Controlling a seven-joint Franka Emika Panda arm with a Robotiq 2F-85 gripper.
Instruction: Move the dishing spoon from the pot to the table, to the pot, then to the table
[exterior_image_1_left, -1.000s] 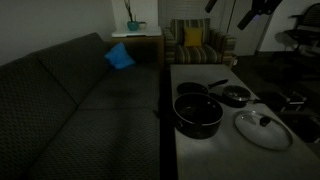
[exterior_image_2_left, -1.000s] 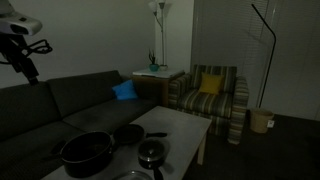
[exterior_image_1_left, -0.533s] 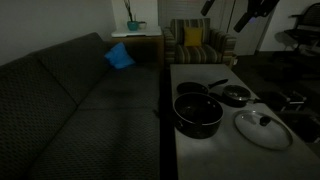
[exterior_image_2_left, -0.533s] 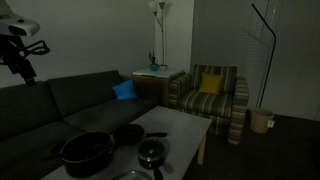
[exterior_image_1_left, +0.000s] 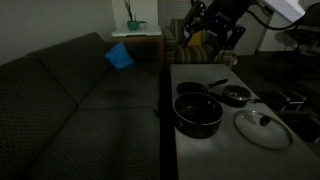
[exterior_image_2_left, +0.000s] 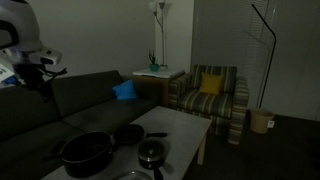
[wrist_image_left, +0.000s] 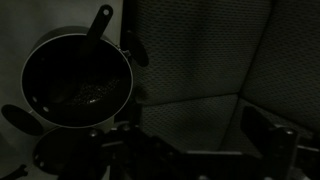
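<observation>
Gripper (exterior_image_1_left: 214, 30) up in the air, well above the table (exterior_image_1_left: 205, 158) and well apart from the pot (exterior_image_1_left: 198, 113). Two dark fingers, spread as wide as possible, with nothing between them and touching nothing.

One spoon (wrist_image_left: 100, 22): slim, long, nearly black. Leans in the pot in the wrist view, with the handle end sticking out over the rim; the other end inside, lost in the dark. Too dark to find in both exterior views.

Three black cooking vessels on the table, all round. One pot, the biggest and deepest, with a wide rim, close to the table edge on the sofa side. One shallow pan (exterior_image_1_left: 194, 89) with a long straight handle, just behind the pot. One small pan (exterior_image_1_left: 236, 96) with its lid on, beside the shallow one. One more lid (exterior_image_1_left: 262, 127), of clear glass with a dark knob, flat on the table near the pot.

Table top long, rectangular, smooth, pale grey.

One sofa (exterior_image_1_left: 70, 110), dark, with a fine woven pattern, and on it one blue cushion (exterior_image_1_left: 119, 56). One armchair (exterior_image_2_left: 212, 98) with striped cloth and one yellow cushion (exterior_image_2_left: 210, 84). One small wooden side table (exterior_image_2_left: 157, 74) with one plant (exterior_image_2_left: 153, 60).
</observation>
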